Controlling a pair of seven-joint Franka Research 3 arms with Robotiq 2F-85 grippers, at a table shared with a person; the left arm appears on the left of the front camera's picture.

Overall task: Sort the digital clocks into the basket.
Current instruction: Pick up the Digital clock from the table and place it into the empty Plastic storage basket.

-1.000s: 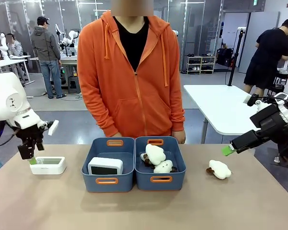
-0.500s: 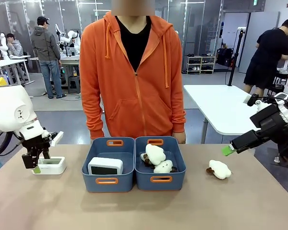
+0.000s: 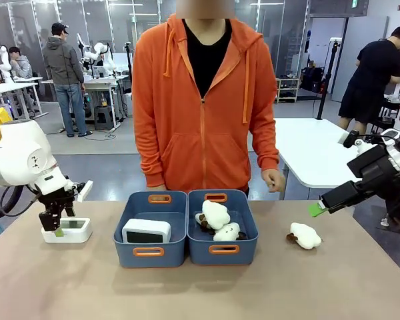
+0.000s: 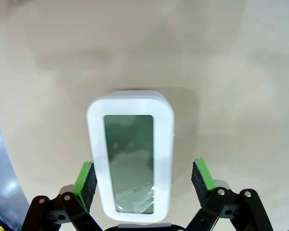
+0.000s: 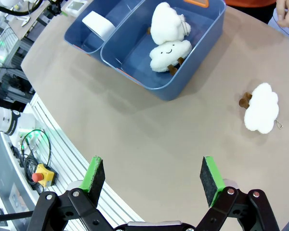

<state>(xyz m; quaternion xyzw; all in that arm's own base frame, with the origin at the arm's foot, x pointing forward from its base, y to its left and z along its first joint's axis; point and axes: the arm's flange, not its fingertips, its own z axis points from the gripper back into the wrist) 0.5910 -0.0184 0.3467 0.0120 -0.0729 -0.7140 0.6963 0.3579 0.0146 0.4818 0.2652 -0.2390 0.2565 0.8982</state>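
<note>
Change: the left pincer has come down and inward from beside the loose digital clock and now sits right over it. The person has shifted toward the tabletop's right side and lifted a hand clear of the far edge. The right arm has not moved.
Meaning: this looks like the last stretch of the approach to the remaining clock. The clench and the carry to the basket are not yet done.
Left pincer: released, jaws wide and holding nothing.
Right pincer: released and empty, hanging high over the tabletop's right part.
Clocks: the loose one lies screen-up near the left edge. The second digital clock already stands in the left basket at mid-tabletop.
Other items: two cloud plush toys lie in the right basket, and a third plush lies toward the right edge.
Left wrist view adds: the green pads straddle the clock's long sides. One pad is just beside the casing, and the other stands apart with bare tabletop between. The front view cannot settle this.
Right wrist view adds: a look down into both baskets, with the stored clock alone in its tub. The right pincer's jaws are spread over bare tabletop, well apart from the third plush.
</note>
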